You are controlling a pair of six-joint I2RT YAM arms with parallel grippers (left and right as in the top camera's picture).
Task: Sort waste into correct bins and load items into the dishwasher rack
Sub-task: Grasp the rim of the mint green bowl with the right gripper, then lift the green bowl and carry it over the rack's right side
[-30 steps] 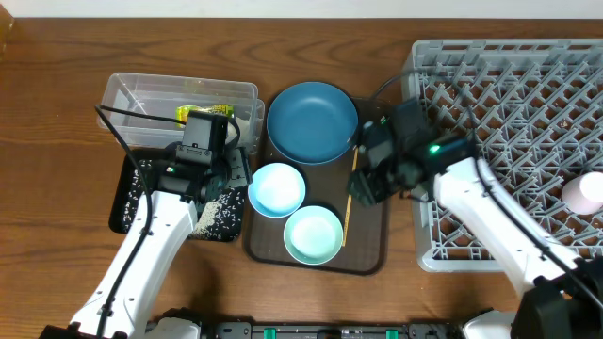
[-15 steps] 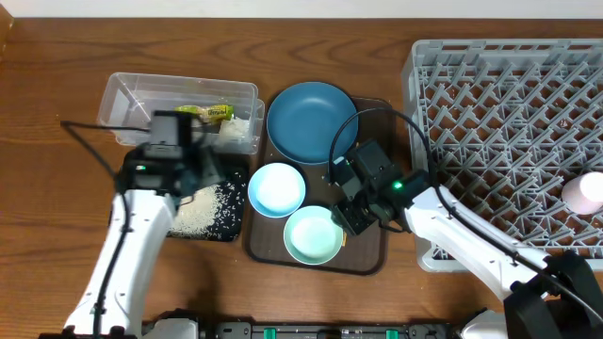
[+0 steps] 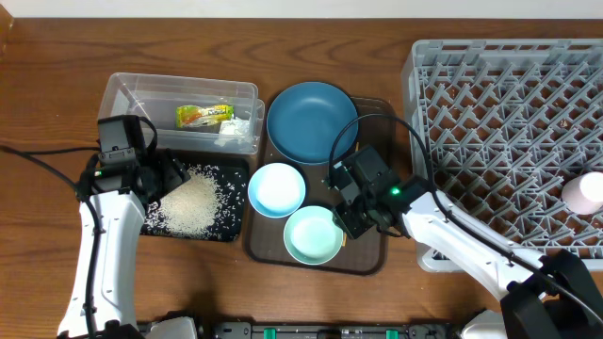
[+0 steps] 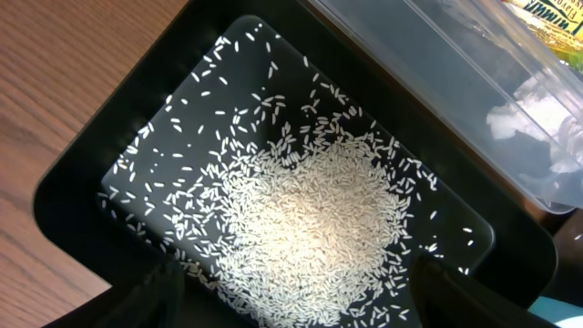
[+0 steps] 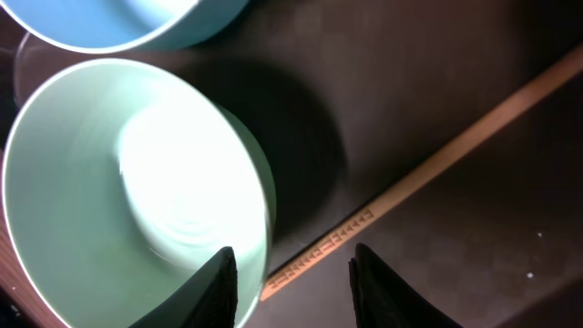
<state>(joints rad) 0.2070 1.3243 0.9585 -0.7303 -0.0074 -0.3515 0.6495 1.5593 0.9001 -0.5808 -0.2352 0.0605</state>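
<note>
Loose white rice (image 3: 188,200) lies piled in the black tray (image 3: 236,171); it fills the left wrist view (image 4: 310,210). My left gripper (image 3: 162,181) hovers open and empty over the tray's left part (image 4: 296,305). The snack wrapper (image 3: 204,115) and white tissue (image 3: 231,132) lie in the clear tub (image 3: 132,94). My right gripper (image 3: 347,224) is open (image 5: 296,287), one finger inside the mint-green bowl (image 5: 109,191), the other outside its rim, over the end of the wooden stick (image 5: 428,169). The dark blue plate (image 3: 311,121) and light blue bowl (image 3: 276,188) sit on the brown tray (image 3: 377,256).
The grey dishwasher rack (image 3: 509,113) fills the right side, with the pink cup (image 3: 584,191) at its right edge. Cables loop above the right arm and trail off left of the left arm.
My left arm has swung left to the black tray's left part, uncovering the rice pile. My right gripper has moved down and left from beside the plate to the mint-green bowl's rim.
</note>
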